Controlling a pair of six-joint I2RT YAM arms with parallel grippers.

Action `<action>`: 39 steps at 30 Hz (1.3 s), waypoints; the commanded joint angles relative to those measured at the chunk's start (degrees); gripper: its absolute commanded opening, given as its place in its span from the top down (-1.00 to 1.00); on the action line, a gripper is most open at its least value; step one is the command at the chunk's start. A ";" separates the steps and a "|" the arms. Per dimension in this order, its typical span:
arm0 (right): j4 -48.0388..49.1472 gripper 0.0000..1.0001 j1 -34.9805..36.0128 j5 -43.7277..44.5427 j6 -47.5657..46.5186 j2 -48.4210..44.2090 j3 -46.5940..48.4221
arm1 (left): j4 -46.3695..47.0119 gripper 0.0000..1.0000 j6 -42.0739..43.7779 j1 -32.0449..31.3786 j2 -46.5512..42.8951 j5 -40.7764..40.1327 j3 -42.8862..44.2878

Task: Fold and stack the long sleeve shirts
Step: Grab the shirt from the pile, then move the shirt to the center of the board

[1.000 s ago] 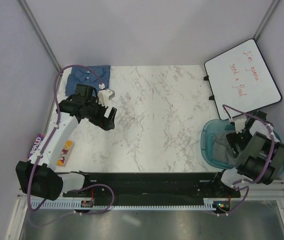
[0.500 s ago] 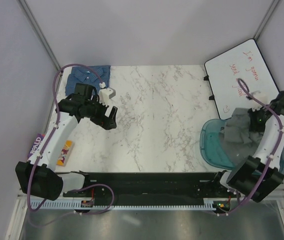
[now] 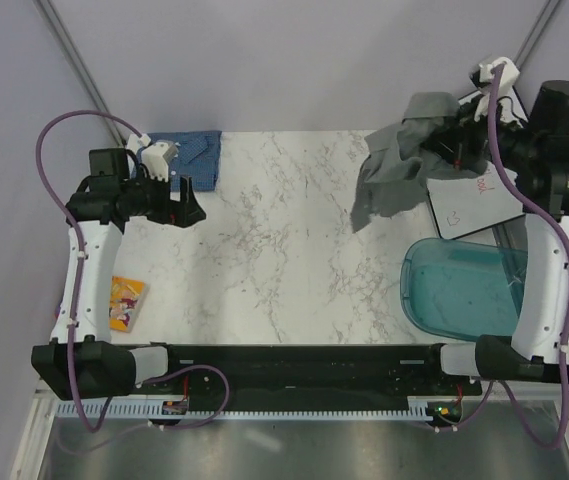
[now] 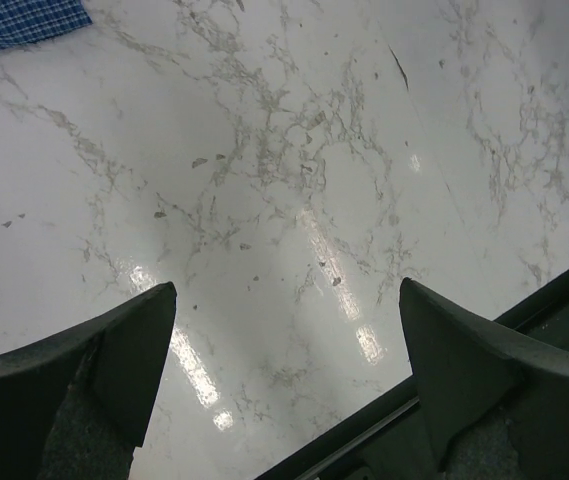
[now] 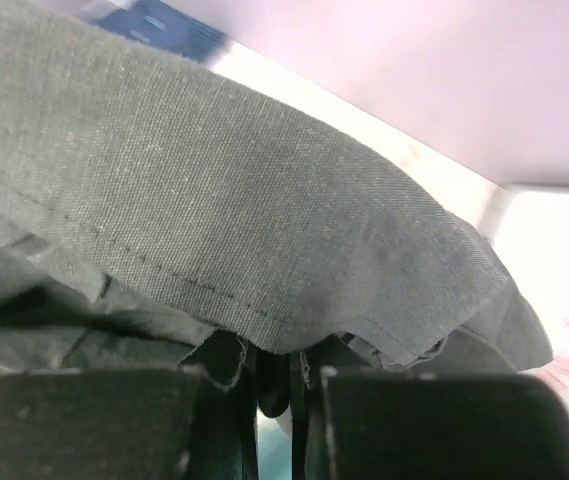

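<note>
The grey long sleeve shirt (image 3: 396,170) hangs crumpled in the air over the table's back right, and my right gripper (image 3: 451,148) is shut on it. In the right wrist view its cloth (image 5: 224,200) drapes over the closed fingers of the right gripper (image 5: 276,385). The blue checked long sleeve shirt (image 3: 192,152) lies folded at the table's back left corner; a corner of that blue shirt (image 4: 19,22) shows in the left wrist view. My left gripper (image 3: 186,202) stands open just in front of it, above bare marble, and the left gripper (image 4: 284,330) holds nothing.
A teal tub (image 3: 464,290) sits at the right edge of the table. A whiteboard (image 3: 469,205) with red writing lies behind it, partly under the hanging shirt. A colourful book (image 3: 126,302) lies at the left edge. The black rail (image 3: 304,360) runs along the near edge.
My right gripper closed on the grey shirt in the tub and lifted it up and back, over the whiteboard. The left arm swung back left, nearer the blue shirt.
</note>
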 commanded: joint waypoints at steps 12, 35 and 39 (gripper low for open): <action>27.43 -0.96 12.19 4.50 40.49 11.80 -19.11 | -0.57 -0.99 -1.27 5.32 -0.60 9.54 2.31; 34.32 -0.67 17.01 14.10 17.26 18.99 -39.61 | 17.35 -0.81 10.34 -33.69 20.93 -20.49 -13.68; 36.79 -0.67 18.16 16.91 15.85 23.48 -39.00 | 20.59 -0.92 9.90 -35.90 23.65 -24.44 -15.00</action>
